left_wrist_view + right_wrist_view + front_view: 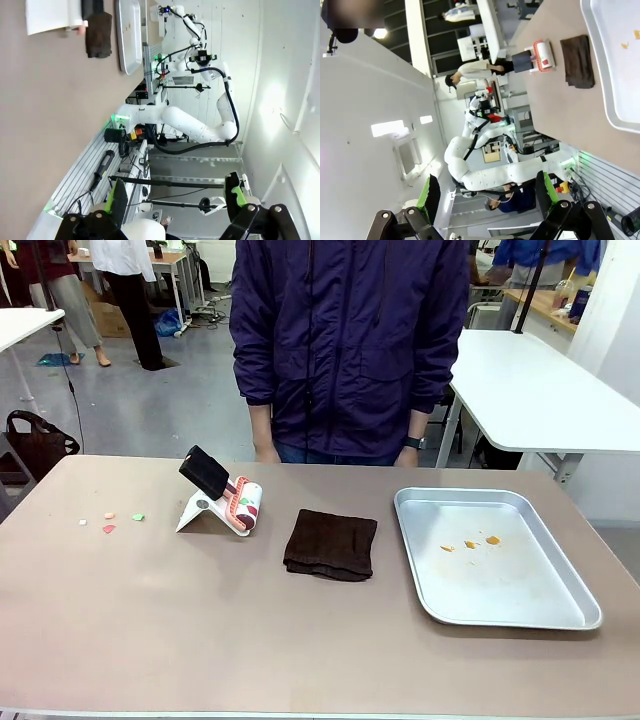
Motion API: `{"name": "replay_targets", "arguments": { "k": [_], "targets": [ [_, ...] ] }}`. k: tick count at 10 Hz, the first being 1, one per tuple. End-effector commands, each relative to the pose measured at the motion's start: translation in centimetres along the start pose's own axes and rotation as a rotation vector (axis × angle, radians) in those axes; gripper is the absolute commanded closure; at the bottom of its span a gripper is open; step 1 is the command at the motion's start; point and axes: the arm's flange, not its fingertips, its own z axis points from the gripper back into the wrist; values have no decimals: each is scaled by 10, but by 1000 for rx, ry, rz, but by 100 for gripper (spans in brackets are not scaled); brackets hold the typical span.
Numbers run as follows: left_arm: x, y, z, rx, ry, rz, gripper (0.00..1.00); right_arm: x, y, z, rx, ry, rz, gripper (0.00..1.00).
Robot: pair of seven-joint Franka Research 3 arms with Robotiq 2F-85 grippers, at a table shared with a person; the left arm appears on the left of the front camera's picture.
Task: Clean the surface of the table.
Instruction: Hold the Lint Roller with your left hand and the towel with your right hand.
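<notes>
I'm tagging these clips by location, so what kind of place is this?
Probably a robotics lab or workshop: the left gripper hangs open by the table, white work tables stand around it, and other people stand among desks farther back.

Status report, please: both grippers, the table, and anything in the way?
Left gripper open, empty; right gripper open, empty. Table: coloured scraps toward robot's left. On it: lint roller, brown cloth, metal tray with crumbs. Person at far edge.
</notes>
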Motion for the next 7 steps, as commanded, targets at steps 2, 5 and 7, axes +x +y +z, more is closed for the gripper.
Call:
{"name": "replay_targets", "arguments": {
  "k": [2,5,7],
  "targets": [
    [0,0,0,0,0,0,0,-2,-3,21,-13,-63,60,0],
    [3,8,5,-11,-14,12,0,-3,4,1,-12,-40,26,0],
    [23,-40,-43,87,-4,-76,0,-16,34,-51,-70,-2,114,0]
  ]
}}
